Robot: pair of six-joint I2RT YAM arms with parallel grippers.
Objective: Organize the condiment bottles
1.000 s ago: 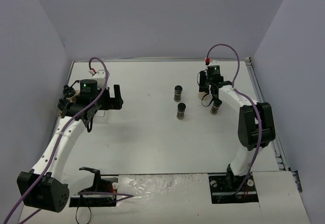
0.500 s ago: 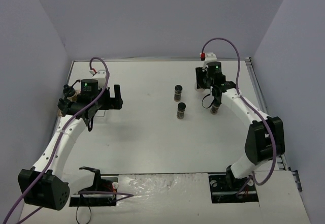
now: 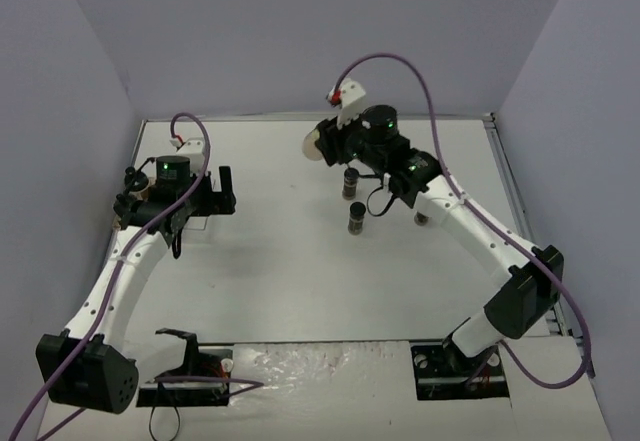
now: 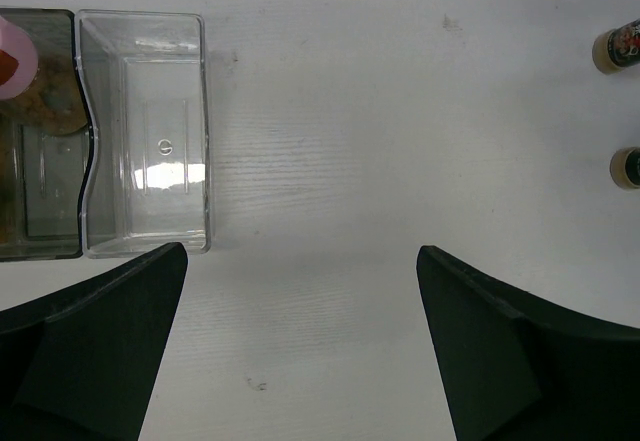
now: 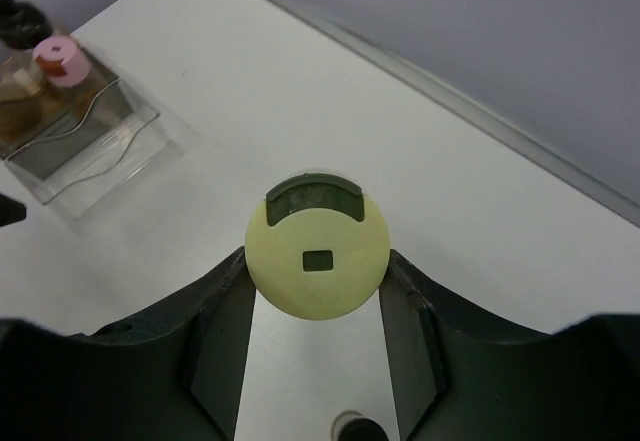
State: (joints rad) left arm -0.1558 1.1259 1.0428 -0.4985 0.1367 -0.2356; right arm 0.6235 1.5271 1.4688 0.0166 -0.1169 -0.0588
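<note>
My right gripper (image 5: 318, 266) is shut on the pale-yellow-capped jar (image 5: 318, 261) and holds it above the table. In the top view this gripper (image 3: 320, 147) is left of the two black-capped jars (image 3: 350, 181) (image 3: 356, 218). A third jar (image 3: 421, 219) is partly hidden behind the right arm. My left gripper (image 4: 300, 291) is open and empty over bare table, right of the clear tray (image 4: 145, 131). The pink-capped jar (image 4: 15, 56) stands in the tray's left part. The tray's right compartment is empty. Two jars (image 4: 620, 46) (image 4: 627, 168) show at the left wrist view's right edge.
In the right wrist view the tray (image 5: 90, 151) lies far left with the pink-capped jar (image 5: 62, 59) and a black cap (image 5: 20, 21) behind it. A black-capped jar (image 5: 358, 429) is below the held jar. Grey walls enclose the table (image 3: 280, 281).
My right arm has swung left from the table's right side to left of the two middle jars, with the pale-yellow-capped jar in its jaws. The left arm has barely moved.
</note>
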